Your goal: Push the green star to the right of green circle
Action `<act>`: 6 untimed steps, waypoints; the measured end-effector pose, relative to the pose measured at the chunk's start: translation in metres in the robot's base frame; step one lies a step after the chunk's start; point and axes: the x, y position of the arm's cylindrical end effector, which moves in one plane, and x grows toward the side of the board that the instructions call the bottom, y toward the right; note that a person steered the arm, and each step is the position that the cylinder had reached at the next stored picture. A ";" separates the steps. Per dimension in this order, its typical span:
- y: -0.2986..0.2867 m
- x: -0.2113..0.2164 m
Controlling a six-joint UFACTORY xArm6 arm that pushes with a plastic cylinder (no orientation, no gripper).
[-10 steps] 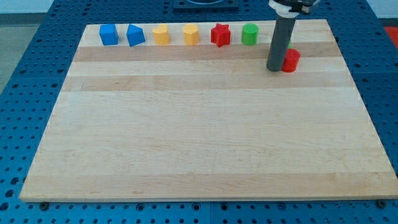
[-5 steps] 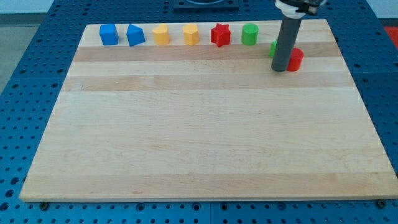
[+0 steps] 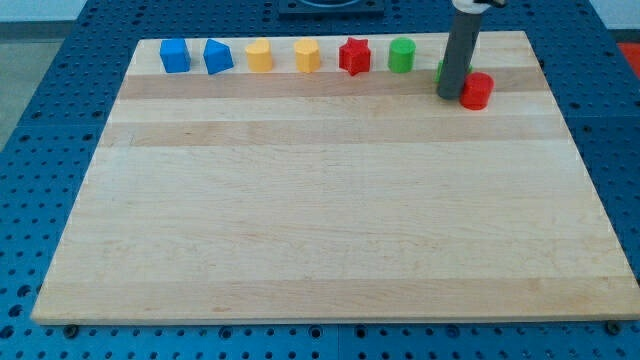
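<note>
Six small blocks stand in a row along the top edge of the pale wooden board (image 3: 330, 220), and the green round cylinder block (image 3: 402, 55), the green circle of the task, closes that row at the view's right. To its left, in order, come a red star-shaped block (image 3: 354, 55), an orange-yellow block (image 3: 307, 56) and a yellow block (image 3: 259, 55) whose exact shapes are hard to make out, a blue block with a peaked top (image 3: 217, 56) and a blue cube (image 3: 175, 55). Right of the green cylinder and slightly nearer the view's bottom, only a sliver of the small green star block (image 3: 441, 72) shows, the dark rod standing in front of most of it. The rod has no jaws and holds nothing; its tip (image 3: 449, 96) rests on the board just below the star, seemingly touching it. A red cylinder block (image 3: 476, 91) sits just beside the tip on its right. The star already lies to the green cylinder's right, so the tip's place below it suggests a last nudge upward into the row.
</note>
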 end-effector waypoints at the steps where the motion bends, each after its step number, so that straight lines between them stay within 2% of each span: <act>1: 0.001 -0.002; 6: 0.019 -0.015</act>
